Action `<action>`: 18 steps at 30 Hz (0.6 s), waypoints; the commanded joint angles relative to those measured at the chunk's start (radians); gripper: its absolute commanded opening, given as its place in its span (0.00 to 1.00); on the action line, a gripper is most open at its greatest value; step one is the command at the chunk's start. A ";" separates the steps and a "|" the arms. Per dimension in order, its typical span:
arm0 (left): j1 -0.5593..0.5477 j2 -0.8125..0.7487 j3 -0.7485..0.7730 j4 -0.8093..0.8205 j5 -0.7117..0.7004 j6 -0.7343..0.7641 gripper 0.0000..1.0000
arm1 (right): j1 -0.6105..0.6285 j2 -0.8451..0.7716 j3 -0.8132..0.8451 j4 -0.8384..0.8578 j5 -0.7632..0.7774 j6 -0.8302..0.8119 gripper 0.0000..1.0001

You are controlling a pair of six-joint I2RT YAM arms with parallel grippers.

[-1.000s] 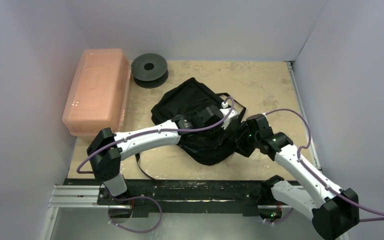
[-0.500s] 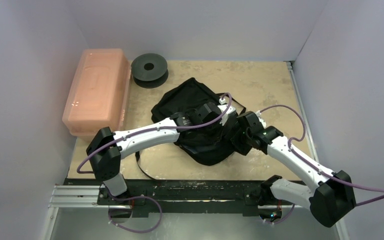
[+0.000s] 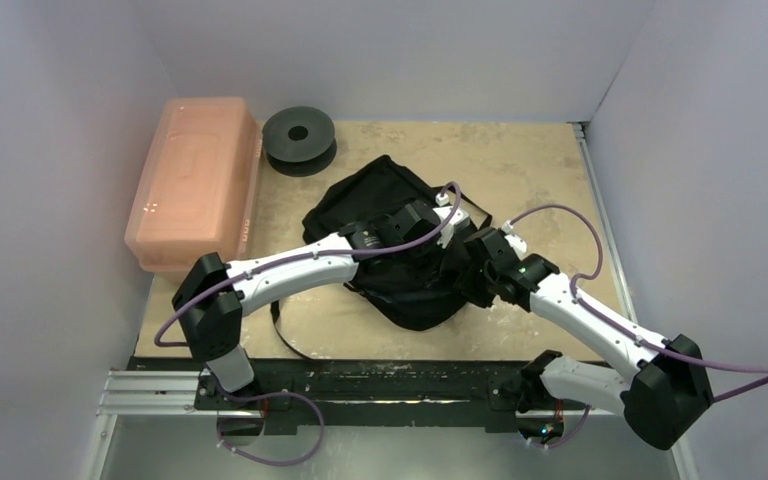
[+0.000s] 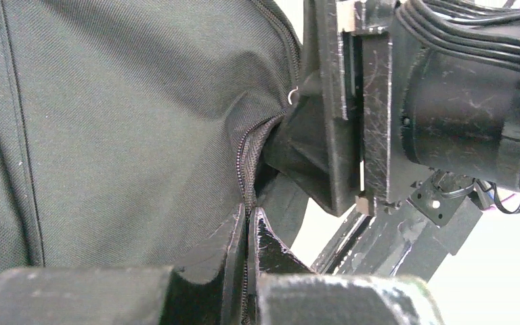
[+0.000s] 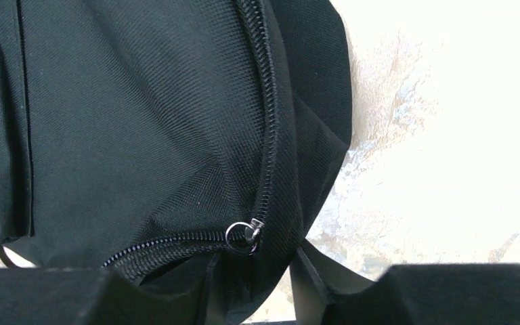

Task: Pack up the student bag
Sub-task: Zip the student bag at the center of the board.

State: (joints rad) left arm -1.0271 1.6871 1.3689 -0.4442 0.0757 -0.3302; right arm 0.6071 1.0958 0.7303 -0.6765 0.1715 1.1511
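The black student bag (image 3: 375, 215) lies mid-table, its zip partly undone. My left gripper (image 3: 447, 240) reaches over it to its right edge. In the left wrist view that left gripper (image 4: 248, 227) is shut on the zip tape at the opening's lip (image 4: 245, 169), holding it up. My right gripper (image 3: 473, 270) meets the same corner from the right. In the right wrist view the right gripper (image 5: 257, 263) stands open astride the bag's edge just below the zip slider's ring (image 5: 240, 231). One finger (image 5: 211, 288) is inside the opening, the other (image 5: 309, 284) outside, a sliver of table showing beside it.
A pink translucent box (image 3: 195, 180) stands along the left wall with a black spool (image 3: 298, 135) to the right of its far end. A webbing strap (image 3: 285, 335) loops toward the near edge. Grey walls close in on three sides. Bare tabletop (image 3: 535, 170) lies right of the bag.
The right gripper has stayed at the bag's right corner and its jaws have narrowed around the edge. The left gripper, still shut on the zip lip, shifted slightly toward the far wall.
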 commanded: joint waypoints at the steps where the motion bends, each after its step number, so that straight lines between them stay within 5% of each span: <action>1: 0.019 0.022 0.031 0.027 0.009 0.005 0.00 | 0.005 -0.033 0.004 -0.016 0.041 -0.049 0.31; 4: 0.027 0.055 0.055 -0.002 0.023 0.018 0.00 | 0.004 -0.091 -0.022 -0.014 0.014 -0.061 0.14; 8: 0.038 0.112 0.098 -0.060 0.079 0.031 0.00 | 0.004 -0.185 -0.076 0.040 -0.027 -0.088 0.07; 13: 0.047 0.165 0.123 -0.096 0.217 0.045 0.00 | 0.005 -0.323 -0.197 0.258 -0.086 -0.112 0.06; 18: 0.047 0.214 0.147 -0.165 0.409 0.078 0.00 | 0.005 -0.473 -0.302 0.452 -0.067 -0.118 0.18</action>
State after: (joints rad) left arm -0.9840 1.8622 1.4586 -0.5373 0.2874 -0.3016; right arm 0.6086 0.7235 0.4694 -0.4694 0.1089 1.0546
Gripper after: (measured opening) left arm 0.014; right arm 0.122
